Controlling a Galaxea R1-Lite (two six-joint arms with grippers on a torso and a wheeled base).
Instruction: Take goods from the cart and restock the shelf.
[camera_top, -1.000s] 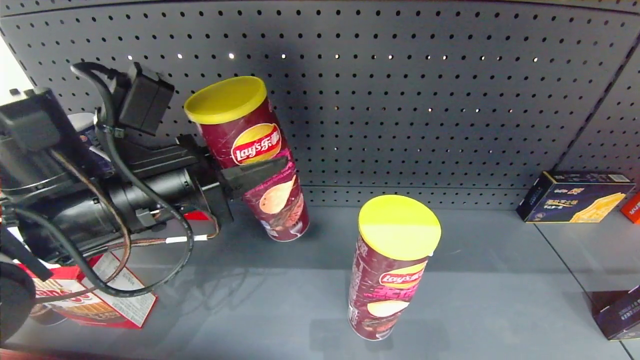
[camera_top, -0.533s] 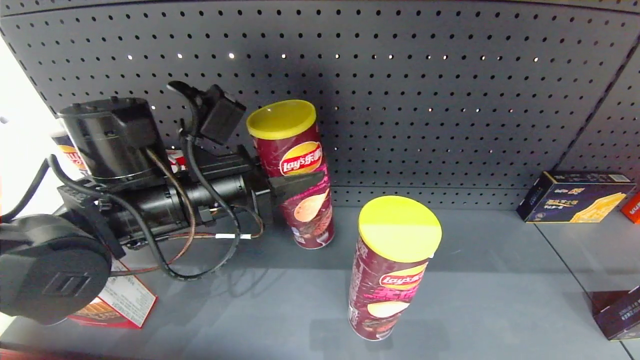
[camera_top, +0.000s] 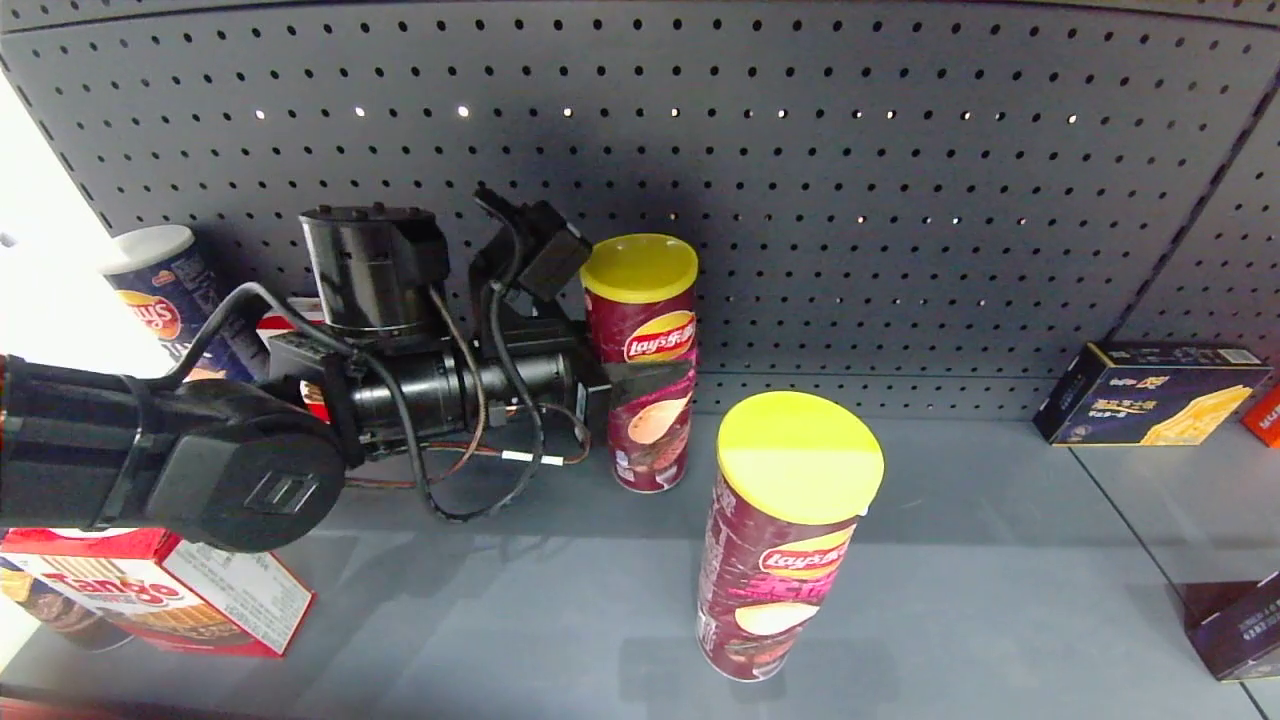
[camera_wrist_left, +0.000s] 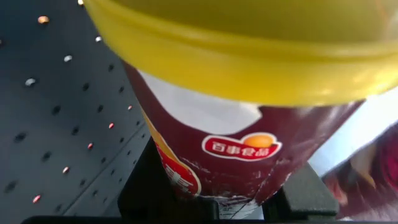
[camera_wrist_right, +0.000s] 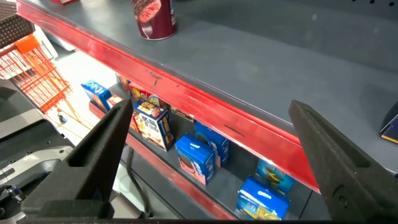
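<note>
Chip can (camera_top: 645, 330) in left end effector (camera_top: 650, 378); right end effector (camera_wrist_right: 211, 106) agape

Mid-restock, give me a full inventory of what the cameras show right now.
held can: 1, maroon, yellow lid, upright at the shelf back by the pegboard.
front can: 1, same colours, standing nearer the shelf front.
blue can: 1, white lid, back left.
red-and-white box: 1, front left.
navy box: 1, yellow print, back right.
dark box: 1, front right edge.
blue boxes: several, below the shelf.
orange cart: 1, down beside the shelf.
left claw: shut on held can.
right claw: open, out in front of the shelf.
</note>
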